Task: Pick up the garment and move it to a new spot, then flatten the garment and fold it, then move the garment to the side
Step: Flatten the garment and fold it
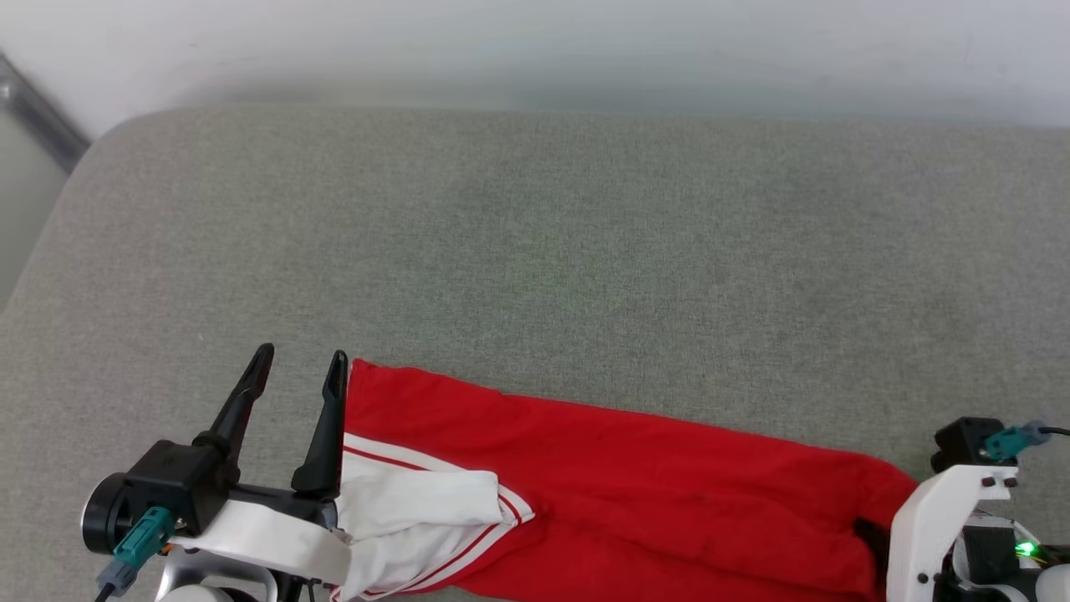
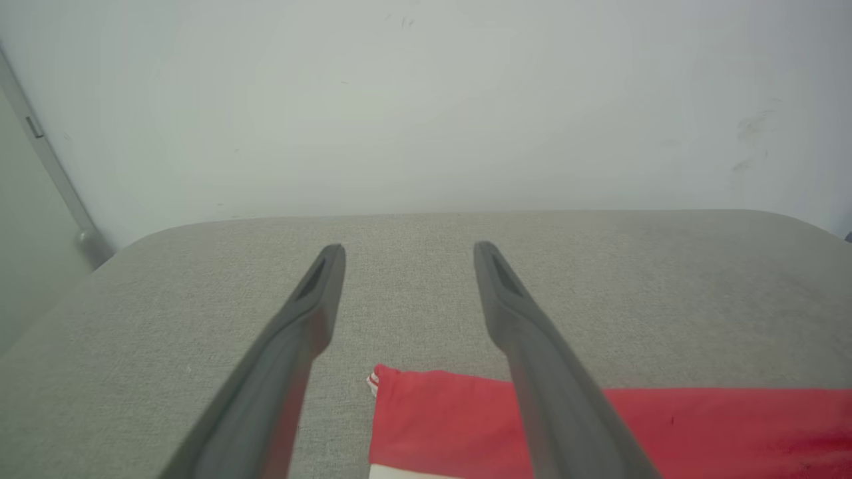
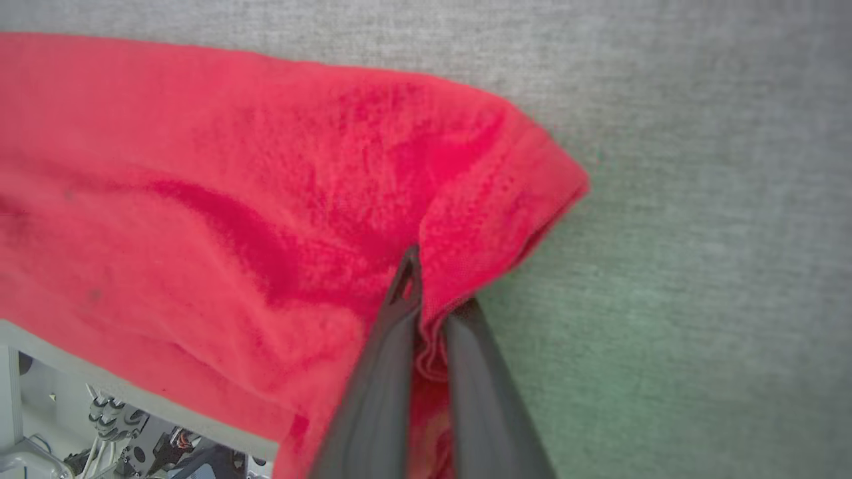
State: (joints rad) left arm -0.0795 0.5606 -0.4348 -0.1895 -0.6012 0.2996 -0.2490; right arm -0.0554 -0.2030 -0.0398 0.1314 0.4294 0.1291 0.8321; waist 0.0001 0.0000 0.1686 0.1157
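Observation:
The garment (image 1: 652, 468) lies as a long red band along the near edge of the grey padded surface (image 1: 535, 251), with a white striped sleeve (image 1: 410, 502) folded over its left end. My left gripper (image 1: 301, 359) stands open just left of that end, its right finger beside the red corner, nothing between the fingers. The left wrist view shows the same open left gripper (image 2: 409, 249) above the garment's corner (image 2: 452, 419). In the right wrist view my right gripper (image 3: 432, 299) is shut on a bunched fold at the garment's (image 3: 233, 199) right end.
A pale wall (image 1: 535, 42) runs behind the padded surface, whose rounded left corner drops off near a metal bar (image 1: 42, 117). My right arm's white wrist housing (image 1: 945, 518) covers the garment's right end. Bare grey fabric stretches beyond the garment.

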